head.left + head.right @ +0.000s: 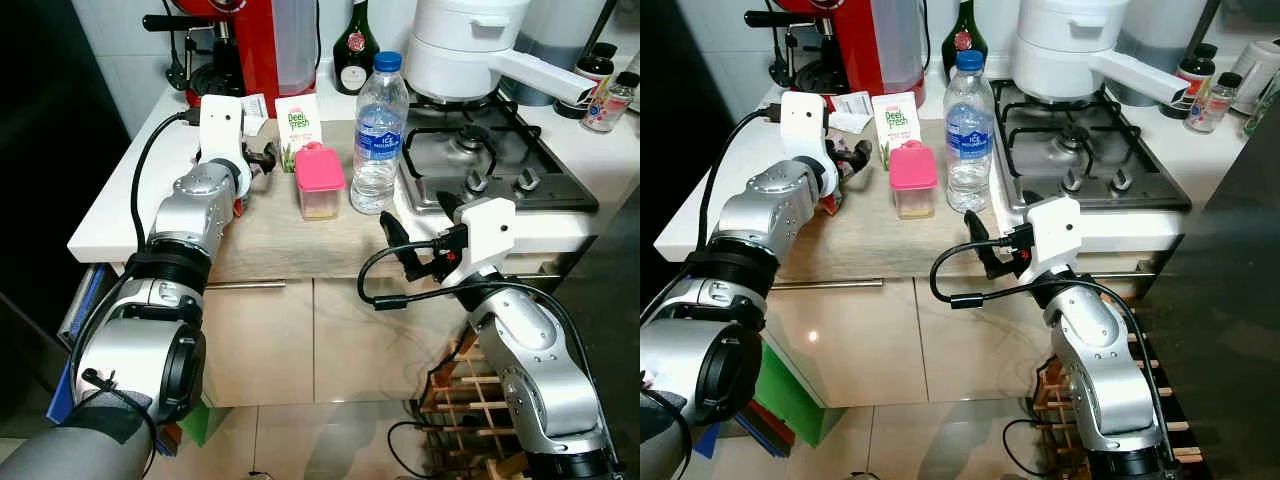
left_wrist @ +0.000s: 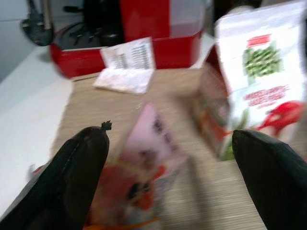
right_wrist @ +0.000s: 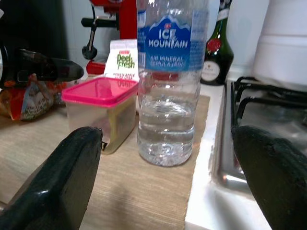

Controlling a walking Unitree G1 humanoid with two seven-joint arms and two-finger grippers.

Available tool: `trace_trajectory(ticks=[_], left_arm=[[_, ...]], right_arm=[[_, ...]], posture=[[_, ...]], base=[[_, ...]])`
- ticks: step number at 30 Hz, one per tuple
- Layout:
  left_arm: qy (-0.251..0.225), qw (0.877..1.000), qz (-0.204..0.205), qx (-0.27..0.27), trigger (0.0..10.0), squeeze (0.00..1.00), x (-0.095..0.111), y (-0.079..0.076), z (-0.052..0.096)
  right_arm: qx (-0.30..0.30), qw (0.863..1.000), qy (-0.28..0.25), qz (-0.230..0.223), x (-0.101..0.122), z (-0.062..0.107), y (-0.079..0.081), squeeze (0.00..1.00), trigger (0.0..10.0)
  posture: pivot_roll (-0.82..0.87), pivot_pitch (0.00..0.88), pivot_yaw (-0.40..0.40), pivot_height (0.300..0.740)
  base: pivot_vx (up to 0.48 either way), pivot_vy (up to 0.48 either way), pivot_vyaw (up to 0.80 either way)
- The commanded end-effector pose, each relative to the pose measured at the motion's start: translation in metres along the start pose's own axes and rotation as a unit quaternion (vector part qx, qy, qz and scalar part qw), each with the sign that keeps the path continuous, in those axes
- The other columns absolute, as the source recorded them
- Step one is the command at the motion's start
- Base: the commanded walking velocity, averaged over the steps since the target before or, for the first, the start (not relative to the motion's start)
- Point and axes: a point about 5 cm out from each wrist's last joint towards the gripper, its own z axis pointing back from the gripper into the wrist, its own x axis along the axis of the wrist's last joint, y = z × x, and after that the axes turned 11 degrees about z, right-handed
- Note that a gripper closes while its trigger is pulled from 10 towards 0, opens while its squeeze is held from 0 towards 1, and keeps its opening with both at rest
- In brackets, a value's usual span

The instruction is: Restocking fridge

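At the left edge of the surface (image 1: 120, 215) the left end effector (image 1: 268, 157) reaches in over the wooden mat, its fingers spread wide around a small printed packet (image 2: 139, 177) that lies between them without being gripped (the wrist view is blurred, so I cannot tell whether a pad touches it). Just beyond it, toward the back edge, stands the Peel Fresh carton (image 1: 297, 128), with a folded leaflet (image 2: 127, 67) and the red coffee machine (image 1: 250, 50) behind. Near the middle of the surface sit the pink-lidded container (image 1: 320, 182) and, just beside it on the right, the water bottle (image 1: 379, 135), upright and close to the hob (image 1: 490, 150). The right end effector (image 1: 400, 250) hovers off the front edge, open and aimed at the bottle but well short of it. The risks I see: the left fingers may close on the slack packet crookedly and crumple or drop it, or nudge the carton over, since it stands so close; on the right, a tall, round bottle approached low could tip against the container or roll toward the hob.
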Motion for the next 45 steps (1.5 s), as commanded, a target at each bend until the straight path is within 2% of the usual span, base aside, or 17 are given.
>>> trace_trajectory(ticks=[1,11,15,23,24,29,30,31,32,35,36,39,41,45], left_arm=[[0.009,1.0,-0.009,0.022,10.0,0.0,-0.008,0.005,0.001],[-0.002,0.999,-0.008,0.038,10.0,0.0,-0.013,0.004,0.009],[0.044,0.998,0.019,0.043,10.0,0.0,-0.036,0.009,0.011],[0.091,0.993,0.035,0.071,10.0,0.0,-0.061,0.024,0.013],[0.107,0.991,0.028,0.08,10.0,0.0,-0.071,0.03,0.014],[0.121,0.988,-0.009,0.092,10.0,0.0,-0.085,0.041,0.016],[0.111,0.988,-0.051,0.099,8.4,0.0,-0.087,0.047,0.017],[0.092,0.987,-0.086,0.099,0.0,0.0,-0.084,0.05,0.017],[0.078,0.986,-0.109,0.099,0.0,0.0,-0.081,0.051,0.016],[0.08,0.988,-0.095,0.094,0.0,0.0,-0.082,0.05,0.016],[0.084,0.99,-0.062,0.089,0.0,0.0,-0.084,0.048,0.015],[0.074,0.993,-0.046,0.083,0.0,0.0,-0.081,0.044,0.014],[0.041,0.997,-0.012,0.063,0.0,0.0,-0.073,0.037,0.011],[-0.005,0.999,0.012,0.039,0.0,0.0,-0.059,0.029,0.009]], right_arm=[[0.014,1.0,-0.005,-0.009,0.004,0.001,0.004,0.0,10.0],[0.018,1.0,0.012,-0.019,0.001,0.005,0.006,0.0,10.0],[0.023,0.999,0.014,-0.021,0.0,0.004,0.007,0.0,10.0],[0.026,0.999,0.017,-0.024,-0.001,0.002,0.008,0.0,10.0],[0.026,0.999,0.016,-0.023,-0.001,0.0,0.009,0.0,10.0],[0.024,0.999,0.015,-0.022,-0.002,-0.001,0.008,0.0,10.0],[0.022,0.999,0.015,-0.023,-0.002,-0.001,0.008,0.0,10.0],[0.022,0.999,0.015,-0.023,-0.002,-0.001,0.008,0.0,10.0],[0.022,0.999,0.015,-0.023,-0.003,-0.001,0.008,0.0,10.0],[0.022,0.999,0.015,-0.024,-0.003,-0.002,0.008,0.0,10.0],[0.022,0.999,0.016,-0.025,-0.004,-0.003,0.009,0.0,10.0],[0.021,0.999,0.016,-0.026,-0.004,-0.004,0.008,0.0,10.0],[0.016,0.999,0.018,-0.026,-0.006,-0.007,0.007,0.0,10.0],[0.018,0.999,0.016,-0.029,-0.006,-0.008,0.007,0.0,10.0]], posture=[[-0.14,0.0,0.055,0.74],[-0.14,0.0,0.05,0.74],[-0.13,0.0,0.047,0.74],[-0.13,0.0,0.056,0.74],[-0.13,0.0,0.061,0.74],[-0.13,0.0,0.065,0.74],[-0.13,0.0,0.066,0.74],[-0.13,0.0,0.066,0.74],[-0.13,0.0,0.065,0.74],[-0.13,0.0,0.064,0.74],[-0.12,0.0,0.062,0.74],[-0.12,0.0,0.058,0.74],[-0.12,0.0,0.053,0.74],[-0.12,0.0,0.048,0.74]], base=[[0.0,0.0,0.0],[0.0,0.0,0.0],[0.0,0.0,0.0],[0.0,0.0,0.0],[0.0,0.0,0.0],[0.0,0.0,0.0],[0.0,0.0,0.0],[0.0,0.0,0.0],[0.0,0.0,0.0],[0.0,0.0,0.0],[0.0,0.0,0.0],[0.0,0.0,0.0],[0.0,0.0,0.0],[0.0,0.0,0.0]])
